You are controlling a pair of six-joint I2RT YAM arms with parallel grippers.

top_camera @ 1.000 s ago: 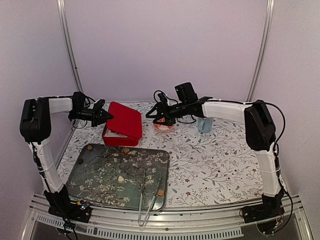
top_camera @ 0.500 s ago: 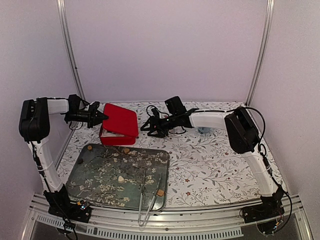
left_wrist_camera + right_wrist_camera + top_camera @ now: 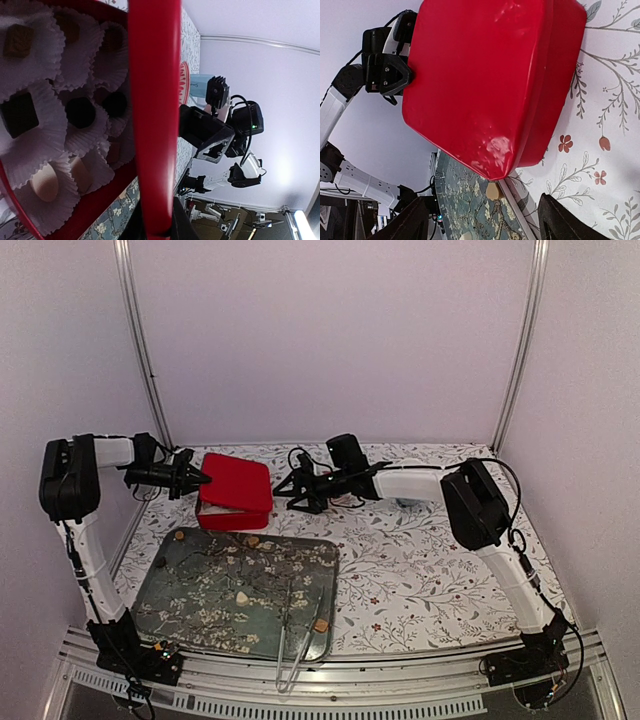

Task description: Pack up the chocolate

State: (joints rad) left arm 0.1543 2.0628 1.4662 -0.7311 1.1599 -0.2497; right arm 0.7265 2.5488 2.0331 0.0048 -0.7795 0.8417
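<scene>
Find most of the chocolate [image 3: 19, 114] seated in fluted white paper cups [image 3: 75, 145] inside the red box [image 3: 225, 518], at the far left of the table [image 3: 430, 560]: dark cubes, a dark round, caramel and cream lumps. Count a few loose pieces [image 3: 242, 596] scattered on the flowered tray [image 3: 200, 610] nearer the arm bases, well apart from one another, with tongs [image 3: 290, 640] lying across the tray's near right corner. Judge each piece light, stiff and small, yet apt to scuff, smear with warmth and skid on the glossy tray. Take hold across two opposite sides, low and gently, never on a corner. Expect the paper cups to crumple at a touch, so lower straight in. See the red lid [image 3: 238, 480] held ajar over the box, pinched at its left rim by the left gripper [image 3: 198, 478], apparently clamped tight there. Note the right gripper [image 3: 296, 490] just beside the lid's right side, fingers spread wide, gripping nothing. Beyond it, glimpse a pale blue cup [image 3: 197, 89] and a red-patterned bowl [image 3: 183, 80].
</scene>
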